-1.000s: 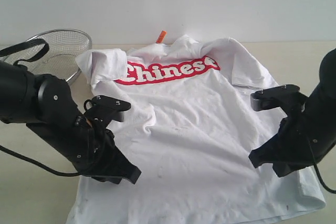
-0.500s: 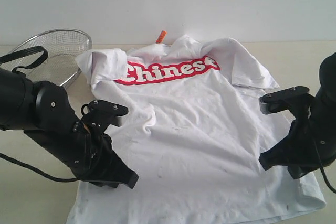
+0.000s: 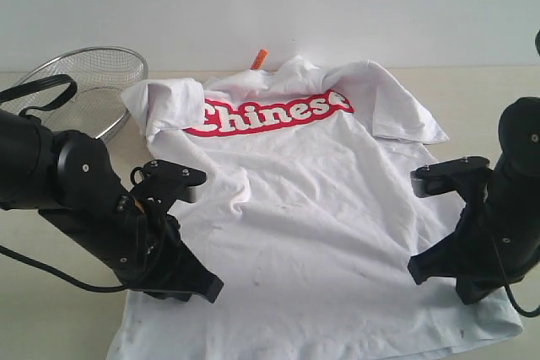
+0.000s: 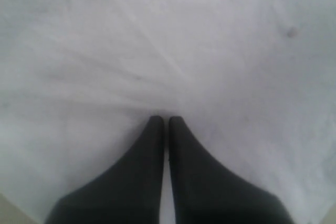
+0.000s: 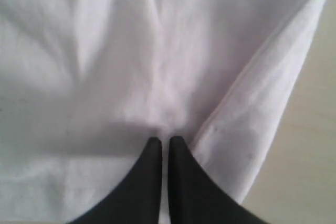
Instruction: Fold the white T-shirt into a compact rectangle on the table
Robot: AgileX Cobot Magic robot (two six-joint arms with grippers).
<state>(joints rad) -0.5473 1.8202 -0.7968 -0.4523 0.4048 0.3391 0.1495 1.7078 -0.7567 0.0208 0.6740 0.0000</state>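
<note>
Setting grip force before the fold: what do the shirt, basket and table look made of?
White T-shirt: soft matte fabric, likely cotton; it creases and drapes. Basket: silvery metal wire mesh, see-through weave. Table: smooth pale beige, possibly wood laminate.

The right gripper, with two black tapered fingers pressed together, rests its tips on the wrinkled, soft white cotton T-shirt, near the shirt's edge over the pale beige table.
</note>
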